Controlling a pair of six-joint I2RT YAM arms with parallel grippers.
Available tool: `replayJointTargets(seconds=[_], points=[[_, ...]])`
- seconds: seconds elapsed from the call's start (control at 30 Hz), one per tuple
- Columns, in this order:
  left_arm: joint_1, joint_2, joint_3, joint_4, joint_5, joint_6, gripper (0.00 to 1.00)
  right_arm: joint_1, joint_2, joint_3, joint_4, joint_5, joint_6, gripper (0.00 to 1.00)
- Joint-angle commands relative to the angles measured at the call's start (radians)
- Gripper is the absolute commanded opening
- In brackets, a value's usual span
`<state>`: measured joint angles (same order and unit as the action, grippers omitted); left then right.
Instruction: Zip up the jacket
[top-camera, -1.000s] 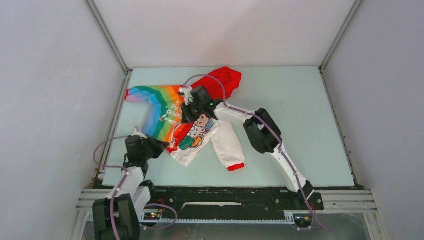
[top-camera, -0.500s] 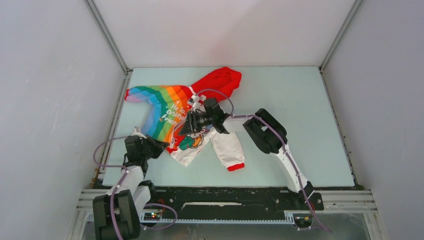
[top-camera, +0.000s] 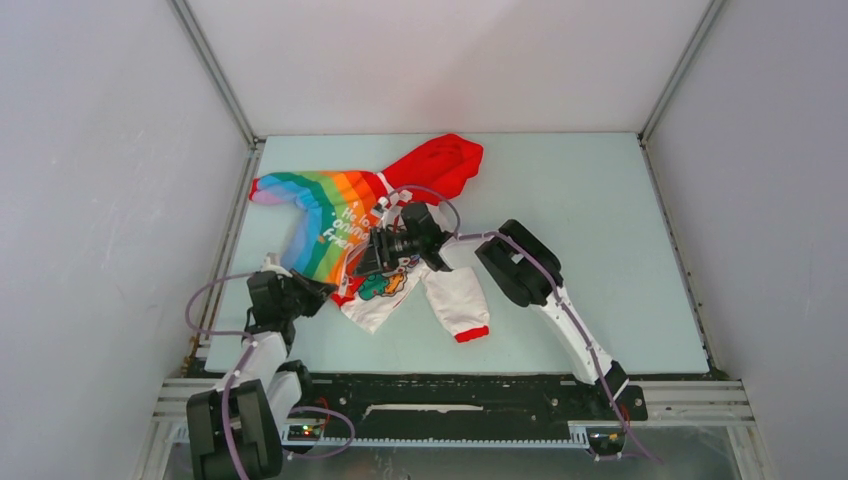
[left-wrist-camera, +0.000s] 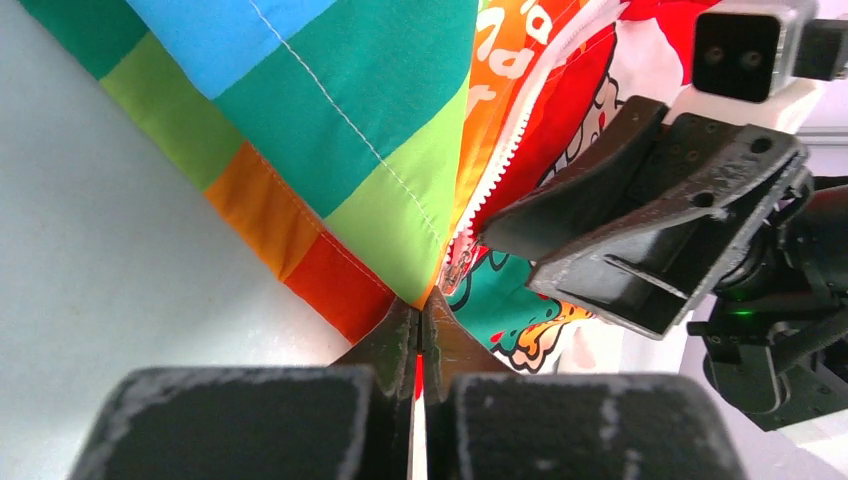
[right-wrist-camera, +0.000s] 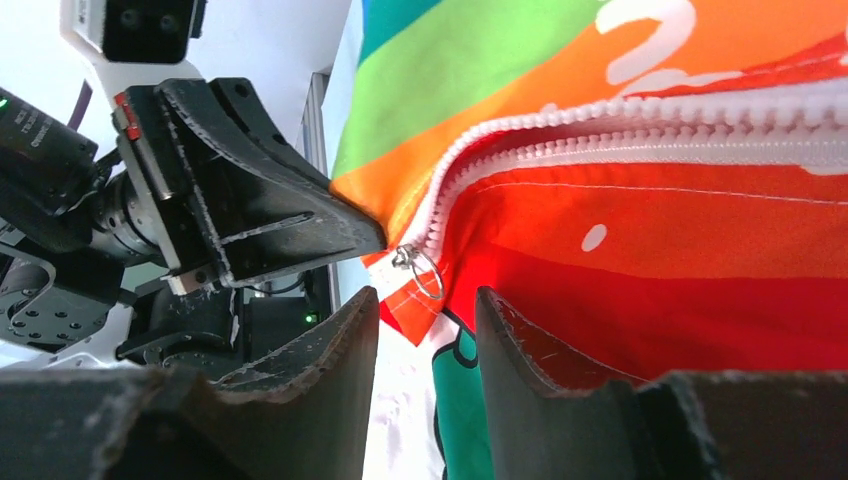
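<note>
The jacket lies on the table, red hood at the back, rainbow half on the left, white cartoon half on the right. My left gripper is shut on the jacket's bottom hem corner. My right gripper is open and hovers over the lower front. In the right wrist view its open fingers sit just short of the zipper slider with its small metal ring. The white zipper teeth run unjoined above the slider.
The jacket's white sleeve with its red cuff lies toward the near edge. The rainbow sleeve reaches the left wall. The two grippers are close together over the hem.
My right gripper has come from the middle of the front down along the zipper line toward the hem, near the left gripper. The left gripper has stayed shut on the hem.
</note>
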<state>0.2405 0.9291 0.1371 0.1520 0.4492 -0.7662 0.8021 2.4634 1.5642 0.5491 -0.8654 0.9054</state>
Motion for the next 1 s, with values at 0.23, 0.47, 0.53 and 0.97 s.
replayJointTargets(seconds=[0.23, 0.47, 0.53, 0.97], points=[[0.017, -0.026, 0.034, 0.023, 0.024, 0.013, 0.0, 0.017, 0.09, 0.079, 0.156, -0.045, 0.125, 0.41], [0.017, -0.032, 0.031, 0.026, 0.026, 0.011, 0.0, 0.025, 0.116, 0.077, 0.241, -0.064, 0.204, 0.35], [0.018, -0.029, 0.033, 0.027, 0.027, 0.011, 0.0, 0.027, 0.12, 0.079, 0.268, -0.073, 0.221, 0.32], [0.023, -0.031, 0.032, 0.027, 0.031, 0.01, 0.0, 0.03, 0.123, 0.075, 0.299, -0.072, 0.232, 0.22]])
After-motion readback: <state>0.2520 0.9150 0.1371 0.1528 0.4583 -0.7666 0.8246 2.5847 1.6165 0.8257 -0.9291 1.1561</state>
